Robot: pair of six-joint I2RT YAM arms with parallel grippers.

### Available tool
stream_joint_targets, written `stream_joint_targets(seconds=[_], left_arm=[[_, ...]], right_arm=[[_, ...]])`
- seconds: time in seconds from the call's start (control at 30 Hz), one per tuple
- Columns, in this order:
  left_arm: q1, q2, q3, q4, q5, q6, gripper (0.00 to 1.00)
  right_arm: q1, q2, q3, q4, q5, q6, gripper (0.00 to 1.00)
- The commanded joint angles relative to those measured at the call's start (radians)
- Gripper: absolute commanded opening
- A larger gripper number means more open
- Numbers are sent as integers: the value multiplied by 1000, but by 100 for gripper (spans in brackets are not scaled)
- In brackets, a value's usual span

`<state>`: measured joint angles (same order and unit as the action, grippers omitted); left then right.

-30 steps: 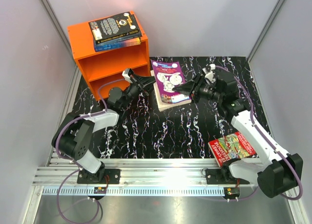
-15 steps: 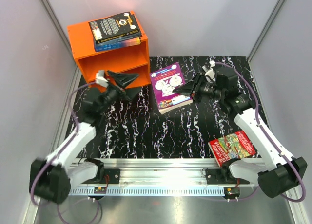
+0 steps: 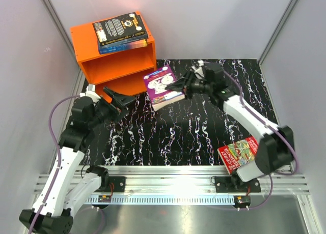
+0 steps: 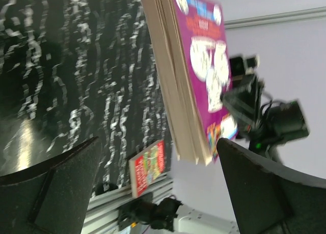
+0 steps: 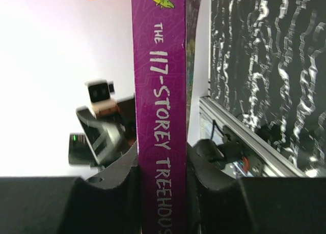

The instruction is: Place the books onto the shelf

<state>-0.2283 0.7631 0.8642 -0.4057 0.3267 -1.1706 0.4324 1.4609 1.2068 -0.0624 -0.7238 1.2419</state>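
Near right on worktop (image 3: 193, 127): red book (image 3: 243, 153), flat, not yet fetched. Left tool (image 3: 125, 100): spread, empty. Right tool (image 3: 186, 86): pinching purple book (image 3: 162, 84) by spine, aloft just beside shelf (image 3: 114, 68). Two books (image 3: 119, 30) atop shelf. Next, likely: swing left, slide into upper compartment.

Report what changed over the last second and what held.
Left end effector released the purple book, opened and drew back left. Right end effector closed on it and carried it left toward the shelf. Two books atop it and the red book stayed put.
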Motion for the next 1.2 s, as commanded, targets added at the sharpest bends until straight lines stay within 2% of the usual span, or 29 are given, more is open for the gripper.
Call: stream_joint_targets(seconds=[0.0, 0.23, 0.53, 0.77, 1.03, 1.17], left_arm=[[3, -41, 104, -185, -41, 104, 99], [3, -122, 122, -309, -63, 130, 99], [3, -142, 108, -360, -46, 143, 99], [3, -131, 82, -334, -44, 140, 99], [3, 2, 82, -193, -95, 172, 99], [3, 212, 143, -151, -130, 244, 98]], right_arm=[[60, 128, 175, 260, -39, 76, 0], [92, 421, 420, 480, -20, 224, 0], [94, 665, 643, 532, -14, 303, 0], [94, 750, 694, 475, 40, 298, 0], [85, 843, 757, 435, 60, 306, 0], [68, 877, 801, 417, 57, 314, 0]])
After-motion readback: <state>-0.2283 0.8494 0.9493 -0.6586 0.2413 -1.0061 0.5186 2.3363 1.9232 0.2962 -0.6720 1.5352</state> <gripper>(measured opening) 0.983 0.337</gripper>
